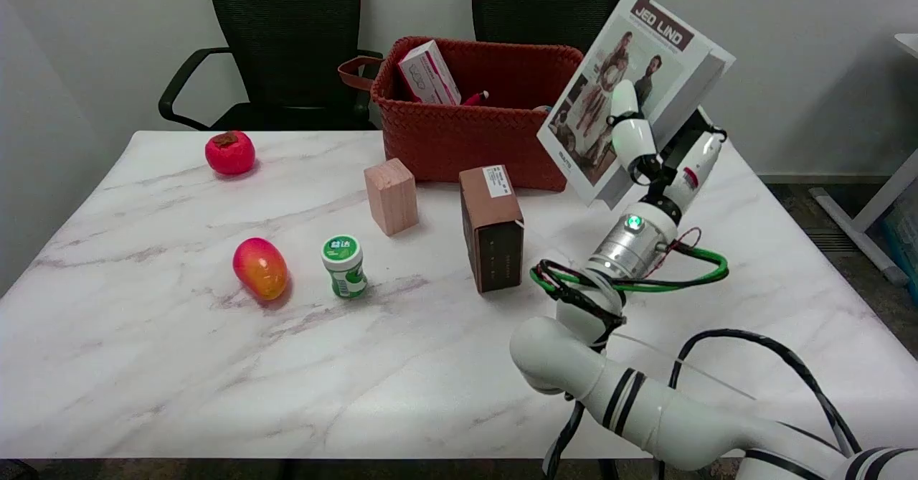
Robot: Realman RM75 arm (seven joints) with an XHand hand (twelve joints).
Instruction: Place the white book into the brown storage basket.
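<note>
Hand: the right hand [656, 146] grips the book [631, 92], one finger across its cover.
Book: flat, white-edged, glossy photo cover; tilted in the air beside the basket's right end.
Basket [459, 143]: brown, woven, rectangular, holding a pink box [429, 72].
Table [179, 365]: white marble, grey-veined.

White book [631, 85] tilted aloft beside brown woven storage basket [466, 143], right of it

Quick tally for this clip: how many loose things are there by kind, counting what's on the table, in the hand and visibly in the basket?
Fruit: 2, red, red-yellow
Boxes: 2, brown, pink-white
Wooden block: 1
Green bottle: 1
White book, in right hand: 1
Basket: 1
Red item, in basket: 1
Total: at least 9
</note>
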